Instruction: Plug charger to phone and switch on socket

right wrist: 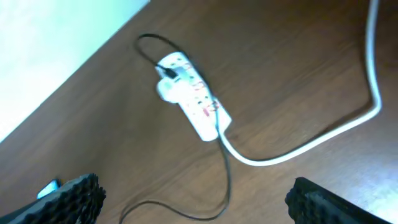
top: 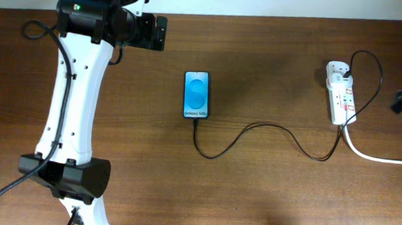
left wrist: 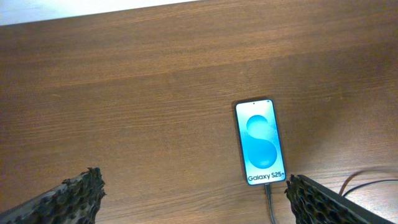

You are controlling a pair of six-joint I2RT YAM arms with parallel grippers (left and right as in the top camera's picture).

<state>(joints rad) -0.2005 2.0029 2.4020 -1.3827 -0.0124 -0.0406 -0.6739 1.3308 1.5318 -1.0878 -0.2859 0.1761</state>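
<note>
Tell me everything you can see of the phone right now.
The slim rectangular smartphone lies flat, face up, near the middle of the brown wooden table. It has a dark frame, and its screen shows bright blue shapes above a white band reading Galaxy S25. The thin black charger cable meets the edge below that band and looks plugged in. Nothing else touches it.

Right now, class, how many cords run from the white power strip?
2. The black charger cable curves left to the phone; the thick white cord leaves the power strip and exits the right edge of view. None seem hidden.
</note>
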